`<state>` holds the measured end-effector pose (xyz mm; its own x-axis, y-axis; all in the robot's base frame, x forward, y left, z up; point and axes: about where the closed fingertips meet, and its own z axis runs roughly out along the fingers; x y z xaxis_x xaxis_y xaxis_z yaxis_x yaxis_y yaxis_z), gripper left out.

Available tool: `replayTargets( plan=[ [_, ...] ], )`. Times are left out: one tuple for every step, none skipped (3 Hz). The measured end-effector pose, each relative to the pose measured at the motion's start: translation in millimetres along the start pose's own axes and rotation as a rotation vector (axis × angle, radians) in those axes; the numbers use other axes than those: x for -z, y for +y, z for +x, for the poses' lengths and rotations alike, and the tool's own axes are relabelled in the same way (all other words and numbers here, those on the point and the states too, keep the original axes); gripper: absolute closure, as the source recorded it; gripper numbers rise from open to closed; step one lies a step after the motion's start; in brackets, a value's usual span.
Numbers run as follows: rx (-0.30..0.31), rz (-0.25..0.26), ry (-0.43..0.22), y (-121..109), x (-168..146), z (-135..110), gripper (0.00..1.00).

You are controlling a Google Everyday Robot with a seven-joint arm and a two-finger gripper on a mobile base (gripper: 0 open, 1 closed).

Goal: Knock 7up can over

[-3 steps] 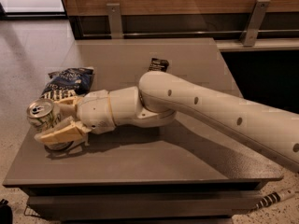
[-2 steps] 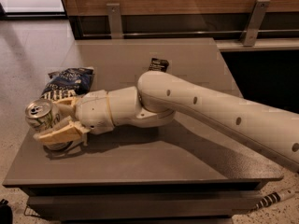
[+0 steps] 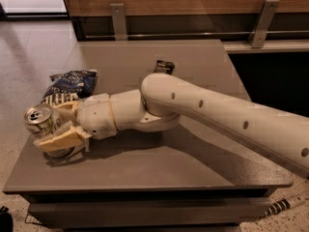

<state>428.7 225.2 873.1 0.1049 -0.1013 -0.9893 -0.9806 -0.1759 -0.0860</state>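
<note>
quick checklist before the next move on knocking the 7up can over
1. Claw at the 7up can: ok, right against it.
2. Can knocked over: not ok, it is not lying flat yet.
3. Claw's hold on the can: cannot tell.
4. Landing room: not ok, the can sits at the table's left edge and might go off.
5. Chip bag clear: cannot tell, it lies close behind the claw.
6. Black wrapper clear: ok, far back beyond the arm.

Silver-topped 7up can (image 3: pixel 41 123), upright, against the gripper (image 3: pixel 52 125), near table (image 3: pixel 145 166) edge.
</note>
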Motion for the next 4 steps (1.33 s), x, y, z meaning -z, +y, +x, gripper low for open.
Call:
replayTargets(
  plan=[
    [-0.002,-0.001,0.022,0,2,-3,1.00],
    [0.012,0.000,0.105,-3,14,-17,1.00],
    [0.031,-0.014,0.248,-9,33,-39,1.00],
    [0.034,-0.004,0.391,-16,52,-52,1.00]
  ],
)
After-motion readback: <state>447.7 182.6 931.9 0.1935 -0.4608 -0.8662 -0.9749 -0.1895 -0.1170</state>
